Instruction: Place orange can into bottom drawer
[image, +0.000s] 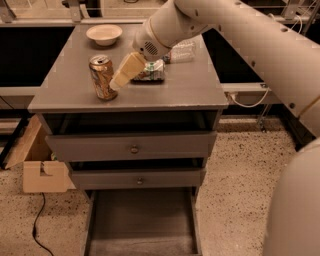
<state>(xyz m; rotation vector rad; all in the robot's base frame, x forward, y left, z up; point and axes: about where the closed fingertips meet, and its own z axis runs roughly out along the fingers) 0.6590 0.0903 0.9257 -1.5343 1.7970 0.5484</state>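
Note:
The orange can (102, 76) stands upright on the left part of the grey cabinet top (185, 90). It is orange-gold with a silver top and pull tab. My gripper (116, 84) comes in from the upper right on the white arm, and its pale tip sits right beside the can's right side, at or very near touching. The bottom drawer (142, 220) is pulled open below the two knobbed drawers, a wide dark-grey tray with raised side walls and nothing visible in it.
A crushed green-white can (152, 71) lies just behind the gripper. A clear plastic bottle (181, 51) lies further back. A white bowl (104, 34) sits at the back left. A cardboard box (42, 175) and a black cable (36, 225) are on the floor at left.

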